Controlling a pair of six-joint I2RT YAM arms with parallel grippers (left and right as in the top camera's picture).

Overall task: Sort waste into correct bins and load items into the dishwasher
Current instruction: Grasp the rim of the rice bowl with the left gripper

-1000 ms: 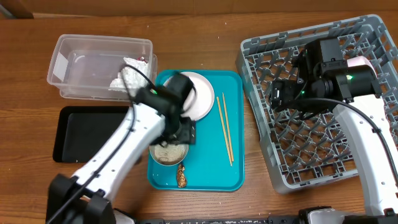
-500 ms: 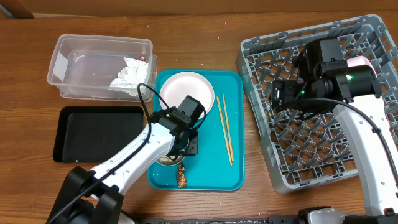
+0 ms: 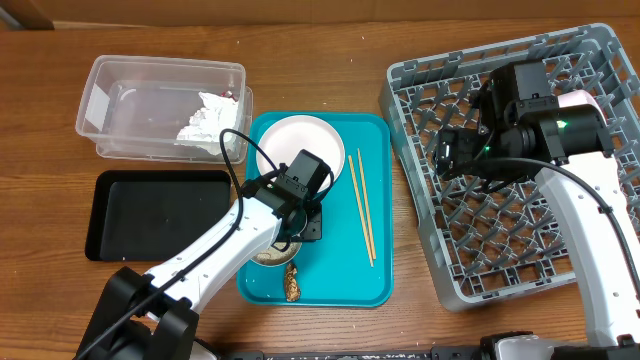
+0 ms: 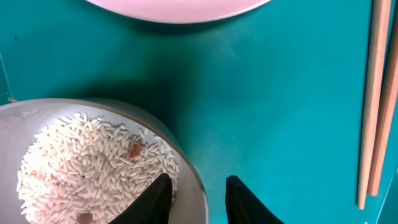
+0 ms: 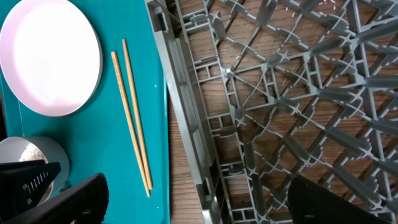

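left gripper (image 4: pixel 199 182): i am holding the jaws spread across the rim of the bowl (image 4: pixel 189 169). one finger is hanging inside over the rice (image 4: pixel 81 162), the other is hanging outside over the teal tray (image 4: pixel 273 124). a sliver of tray is showing between the rim and the outer finger, so i am not pinching yet.

the bowl is sitting at the near left of the teal tray. a small pinkish fleck is lying among the grains. the plate (image 3: pixel 300 150) is lying just beyond the bowl. the chopsticks (image 3: pixel 360 205) are lying side by side along the tray's right part. the brown food piece (image 3: pixel 292 284) is lying on the tray just in front of the bowl.

right gripper (image 5: pixel 199 199): i am hovering with the jaws wide apart and holding nothing, above the left edge of the dishwasher rack (image 3: pixel 560 250).

bins: the napkin (image 3: pixel 205 122) is lying in the clear tub (image 3: pixel 110 80). the black tray (image 3: pixel 150 215) is sitting on the table (image 3: pixel 330 60) just in front of the tub.
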